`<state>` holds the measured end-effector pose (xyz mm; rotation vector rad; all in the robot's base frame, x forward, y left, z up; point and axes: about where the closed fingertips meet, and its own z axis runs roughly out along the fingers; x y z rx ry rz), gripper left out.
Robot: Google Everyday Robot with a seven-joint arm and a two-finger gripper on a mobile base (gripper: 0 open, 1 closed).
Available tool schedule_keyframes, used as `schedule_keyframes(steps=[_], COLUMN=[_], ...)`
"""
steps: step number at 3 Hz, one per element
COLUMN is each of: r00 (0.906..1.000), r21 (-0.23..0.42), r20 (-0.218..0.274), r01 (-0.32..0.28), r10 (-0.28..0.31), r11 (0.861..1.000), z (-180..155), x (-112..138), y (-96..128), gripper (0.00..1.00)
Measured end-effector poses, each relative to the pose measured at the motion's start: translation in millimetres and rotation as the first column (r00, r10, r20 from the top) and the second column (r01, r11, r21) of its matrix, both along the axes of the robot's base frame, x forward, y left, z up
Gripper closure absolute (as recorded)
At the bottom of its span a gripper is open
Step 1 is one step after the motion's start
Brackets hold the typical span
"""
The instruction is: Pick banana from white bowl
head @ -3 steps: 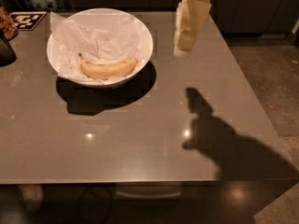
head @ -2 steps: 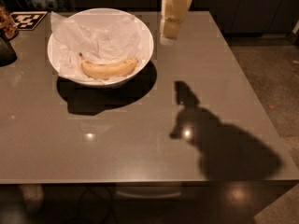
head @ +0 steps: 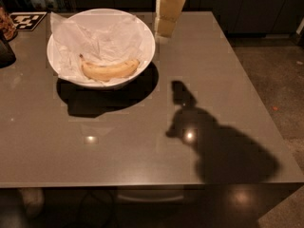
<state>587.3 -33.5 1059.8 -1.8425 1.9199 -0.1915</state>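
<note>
Desk (head: pixel 118 160): grey-brown, glossy, with lamp glints near the front edge. A dark arm shadow (head: pixel 223 146) lies on the right half.

White bowl (head: pixel 147 42): sits left of centre toward the far side, lined with crumpled white paper (head: pixel 102 39).

Banana (head: pixel 110 70): lies inside the bowl on the paper, at the near side, curve upward, dark stem tip to the left.

Pincer (head: pixel 165 32): cream-coloured, hangs just beside the bowl's right rim at the far side, clear of the banana. Open or closed: cannot tell.

Far left: black-and-white marker tag (head: pixel 28 20) and a dark object (head: pixel 5 53) at the edge.
</note>
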Motion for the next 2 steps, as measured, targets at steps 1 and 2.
schedule_keyframes(steps=[1,2], r00=[0.9980,0.9910], r21=[-0.015,-0.038], r20=[-0.015,-0.054], r01=[-0.062,-0.124], r10=[0.062,0.122], r11=[0.998,0.991], z=[-10,-27], x=[13,23], y=[36,73], gripper=[0.00,0.15])
